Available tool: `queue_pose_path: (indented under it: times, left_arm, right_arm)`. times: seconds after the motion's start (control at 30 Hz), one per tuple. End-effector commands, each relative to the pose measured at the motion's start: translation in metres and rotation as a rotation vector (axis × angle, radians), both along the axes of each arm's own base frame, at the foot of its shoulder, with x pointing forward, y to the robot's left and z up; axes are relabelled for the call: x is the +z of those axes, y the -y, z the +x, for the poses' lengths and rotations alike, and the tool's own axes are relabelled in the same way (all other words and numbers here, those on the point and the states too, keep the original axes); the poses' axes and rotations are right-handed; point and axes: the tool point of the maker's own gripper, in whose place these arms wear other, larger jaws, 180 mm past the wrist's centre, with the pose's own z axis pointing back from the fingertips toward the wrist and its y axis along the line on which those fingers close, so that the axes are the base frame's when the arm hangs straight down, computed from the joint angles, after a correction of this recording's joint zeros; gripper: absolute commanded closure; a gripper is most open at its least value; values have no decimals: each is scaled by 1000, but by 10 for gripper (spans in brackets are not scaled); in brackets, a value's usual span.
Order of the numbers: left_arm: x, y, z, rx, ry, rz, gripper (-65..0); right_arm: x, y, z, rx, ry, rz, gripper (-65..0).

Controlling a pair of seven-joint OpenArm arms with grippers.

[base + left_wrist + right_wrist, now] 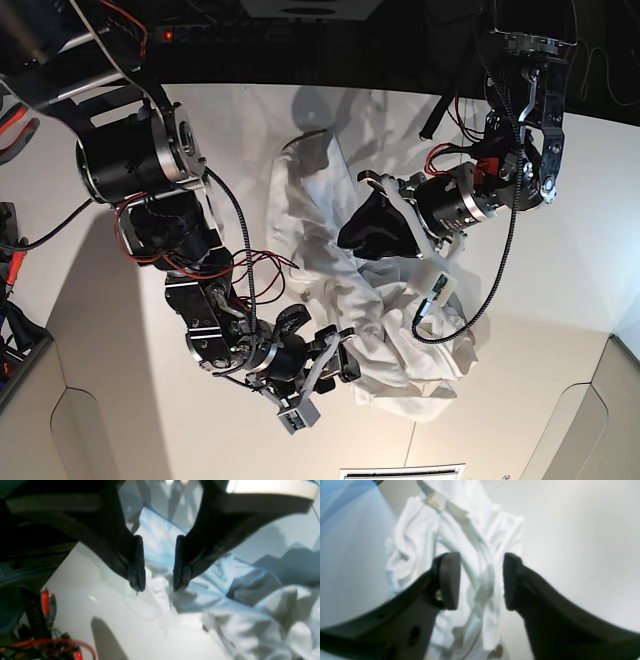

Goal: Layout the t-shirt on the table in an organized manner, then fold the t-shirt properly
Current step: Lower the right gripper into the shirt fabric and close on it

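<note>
No lettering can be read anywhere in these views. The t-shirt [360,300] lies crumpled on the table [560,300] with only plain white cloth showing. In the right wrist view a small pale tag [435,501] sits near its collar, perhaps a label, but it is too blurred to show any words.

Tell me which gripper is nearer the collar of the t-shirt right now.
Right. The right gripper hovers open over a bunched strip of the t-shirt that leads up to the collar. The left gripper, also open, is over crumpled cloth in the middle of the table; no collar is visible there.
</note>
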Motion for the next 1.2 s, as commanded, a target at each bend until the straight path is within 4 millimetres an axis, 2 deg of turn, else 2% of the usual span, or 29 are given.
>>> queue_pose_path:
  times: [0.0, 0.07, 0.1, 0.3, 0.43, 0.47, 0.53, 0.57, 0.6, 0.77, 0.97, 1.0, 1.07, 1.17]
  left_arm:
    - [15, 3, 6, -9, 44, -31, -228]
    - [16, 5, 5, -12, 37, -46, -228]
    - [18, 6, 5, -14, 35, -59, -228]
    - [24, 14, 0, -55, 42, -101, -228]
    - [23, 24, -5, -83, 36, -104, -228]
    - [22, 27, -6, -94, 34, -104, -228]
    - [20, 34, -10, -116, 30, -100, -228]
    - [19, 37, -12, -128, 27, -94, -228]
    - [18, 40, -14, -140, 25, -88, -228]
    - [15, 58, -22, -188, 18, -89, -228]
    - [17, 65, -23, -191, 19, -100, -228]
    - [17, 65, -23, -191, 19, -100, -228]
    - [17, 65, -23, -191, 19, -100, -228]
    - [17, 65, -23, -191, 18, -104, -228]
  right_arm:
    - [30, -2, 18, -18, 79, 41, -163]
    - [35, 0, 23, -42, 110, 44, -20]
    - [35, 1, 23, -45, 115, 34, 0]
    - [31, 2, 23, -31, 130, -19, 0]
    - [35, 7, 29, -69, 163, -14, 0]
    - [36, 9, 31, -80, 176, -24, -25]
    - [35, 13, 35, -111, 188, -54, -244]
    - [34, 15, 36, -132, 187, -63, -310]
    - [32, 15, 36, -151, 184, -68, -327]
    - [8, 9, 24, -155, 130, -71, -325]
    - [-18, 15, 15, -181, 97, -77, -324]
    - [-20, 16, 14, -181, 92, -77, -310]
    - [-21, 16, 13, -181, 90, -79, -225]
    - [-18, 14, 14, -174, 96, -72, -15]
